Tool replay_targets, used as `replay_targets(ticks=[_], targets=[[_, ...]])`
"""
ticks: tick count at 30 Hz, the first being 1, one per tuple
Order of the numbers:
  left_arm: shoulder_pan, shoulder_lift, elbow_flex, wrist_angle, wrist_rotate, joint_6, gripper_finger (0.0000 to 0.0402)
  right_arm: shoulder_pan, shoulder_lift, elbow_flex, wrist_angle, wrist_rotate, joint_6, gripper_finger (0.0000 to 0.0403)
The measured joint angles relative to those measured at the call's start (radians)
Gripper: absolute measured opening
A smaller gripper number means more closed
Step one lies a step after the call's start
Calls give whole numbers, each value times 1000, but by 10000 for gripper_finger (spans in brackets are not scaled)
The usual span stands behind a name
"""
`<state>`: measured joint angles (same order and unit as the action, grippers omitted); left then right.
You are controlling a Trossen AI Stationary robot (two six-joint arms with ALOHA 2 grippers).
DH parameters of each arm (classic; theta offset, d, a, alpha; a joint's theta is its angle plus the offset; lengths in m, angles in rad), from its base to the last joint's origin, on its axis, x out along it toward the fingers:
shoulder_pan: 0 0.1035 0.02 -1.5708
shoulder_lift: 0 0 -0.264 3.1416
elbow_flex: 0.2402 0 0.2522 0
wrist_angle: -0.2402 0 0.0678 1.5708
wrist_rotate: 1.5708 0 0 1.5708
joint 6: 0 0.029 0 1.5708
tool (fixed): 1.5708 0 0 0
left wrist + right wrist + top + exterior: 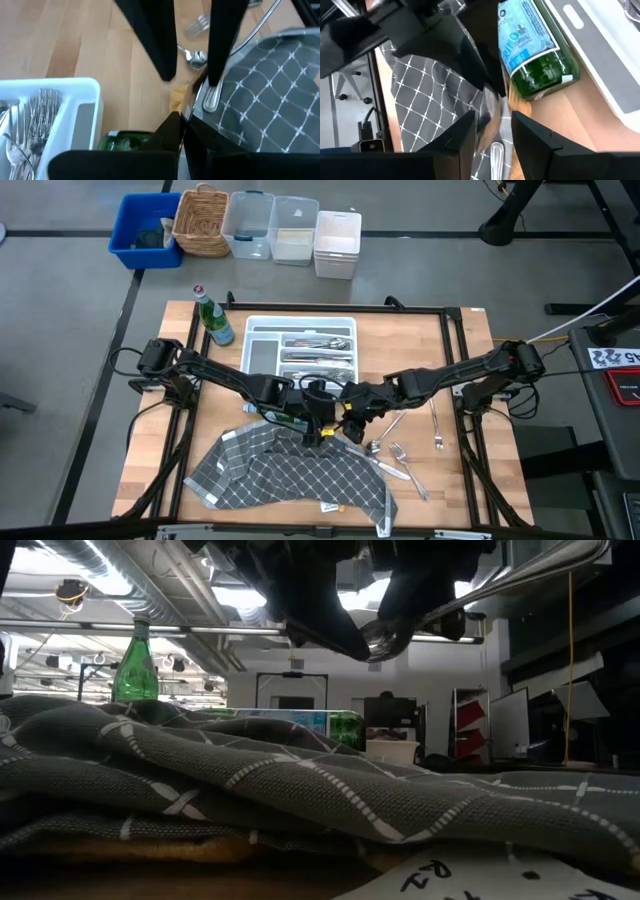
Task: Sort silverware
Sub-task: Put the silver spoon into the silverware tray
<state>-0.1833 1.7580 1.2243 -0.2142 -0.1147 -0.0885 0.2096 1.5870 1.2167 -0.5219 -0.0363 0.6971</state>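
L gripper [312, 423] clenched on a silverware handle [212, 97] at far edge of grey checked cloth [290, 475], R gripper [350, 417] jaws apart just beside it, green bottle [532, 47] lying near white tray [300, 348], loose forks [400, 455] right of cloth, more sorted in tray

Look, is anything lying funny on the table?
Yes. A green bottle lies tipped on its side beside the white tray, next to a crumpled grey cloth. Some silverware lies scattered outside the tray.
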Motion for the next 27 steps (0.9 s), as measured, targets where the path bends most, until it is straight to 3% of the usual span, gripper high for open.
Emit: replay_targets(ticks=[6,14,16,21,27], targets=[[0,0,0,44,-1,-10,4,0,26,0,1,7,-29,117],[0,0,0,39,0,-33,8,-1,28,-1,-12,18,-51,19],[0,0,0,39,0,-43,15,-1,28,-1,-13,21,-52,12],[-1,-3,0,39,-23,-26,64,-1,28,-1,5,19,-52,23],[0,-55,0,-18,-31,-8,131,-1,28,-1,10,66,-52,8]])
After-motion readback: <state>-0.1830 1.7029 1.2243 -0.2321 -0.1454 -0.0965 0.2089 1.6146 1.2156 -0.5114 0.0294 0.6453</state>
